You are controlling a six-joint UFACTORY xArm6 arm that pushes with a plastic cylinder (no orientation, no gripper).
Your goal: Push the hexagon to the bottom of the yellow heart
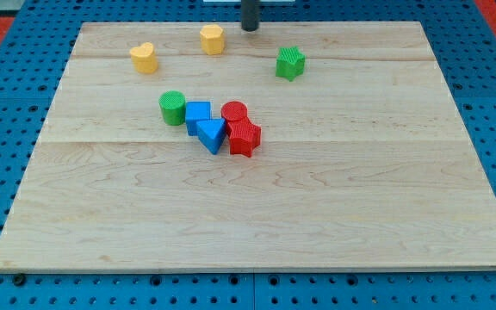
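The board [257,207] below my tip [250,28] is pale, matt wood with visible grain and plank seams. The yellow hexagon [212,39] just left of my tip, the yellow heart [145,58] farther left and the green star [289,63] look like finely ribbed matt plastic. The rod is dark and matt.

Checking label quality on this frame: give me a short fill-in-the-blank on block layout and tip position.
1. My tip sits at the view's top, just to the view's ____ of the yellow hexagon.
2. The yellow heart lies to the view's ____ of the yellow hexagon.
3. The blue triangle touches the blue ____ above it.
4. The green cylinder sits at the cluster's ____ end.

Missing words: right; left; cube; left
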